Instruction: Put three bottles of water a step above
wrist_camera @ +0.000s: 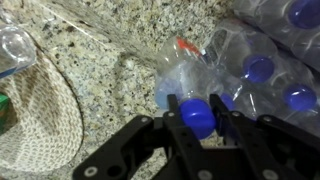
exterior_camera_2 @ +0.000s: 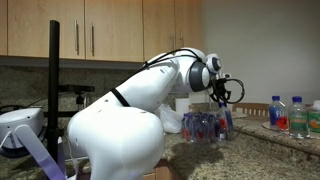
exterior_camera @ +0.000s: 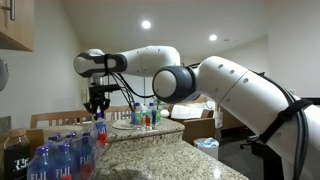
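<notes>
While gripper [wrist_camera: 197, 108] clamps bottle [wrist_camera: 180, 76], pack [wrist_camera: 266, 62] crowds alongside

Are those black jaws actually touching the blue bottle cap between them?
Touching. In the wrist view the jaws of the gripper press both sides of the water bottle's blue cap.

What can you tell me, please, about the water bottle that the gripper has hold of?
The bottle is small and made of clear plastic, with a blue cap and a label showing some red. The wrist view looks down on it from above, upright under the gripper, which is shut on the cap from both sides. It hangs at the edge of a plastic-wrapped pack of similar bottles, over the speckled granite counter. Its base is lifted clear of the counter.
</notes>
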{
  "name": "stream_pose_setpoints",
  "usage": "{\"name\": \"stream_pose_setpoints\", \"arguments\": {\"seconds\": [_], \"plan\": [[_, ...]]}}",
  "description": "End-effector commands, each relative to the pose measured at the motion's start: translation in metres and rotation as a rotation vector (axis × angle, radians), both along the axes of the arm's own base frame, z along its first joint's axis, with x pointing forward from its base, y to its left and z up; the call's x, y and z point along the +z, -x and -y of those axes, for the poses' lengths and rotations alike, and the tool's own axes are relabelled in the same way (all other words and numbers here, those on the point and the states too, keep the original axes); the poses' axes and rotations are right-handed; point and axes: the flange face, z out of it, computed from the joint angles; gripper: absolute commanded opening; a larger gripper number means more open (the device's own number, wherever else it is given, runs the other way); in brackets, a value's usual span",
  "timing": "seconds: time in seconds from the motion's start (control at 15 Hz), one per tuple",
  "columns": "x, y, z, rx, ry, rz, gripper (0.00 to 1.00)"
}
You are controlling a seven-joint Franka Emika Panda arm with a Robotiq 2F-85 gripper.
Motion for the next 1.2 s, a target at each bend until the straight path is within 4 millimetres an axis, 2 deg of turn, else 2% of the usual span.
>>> {"name": "stream_pose_setpoints", "arguments": {"seconds": [0.0, 0.27, 0.47, 0.8, 1.13], "plan": [[0.047, 0.019, 0.011, -0.022, 0.022, 0.011, 0.10], [0.081, 0.025, 0.036, -0.075, 0.022, 0.054, 0.10], [0.089, 0.024, 0.059, -0.113, 0.026, 0.063, 0.10], [0.077, 0.017, 0.103, -0.183, 0.018, 0.029, 0.10], [0.056, 0.005, 0.124, -0.215, 0.002, 0.019, 0.10]]}}
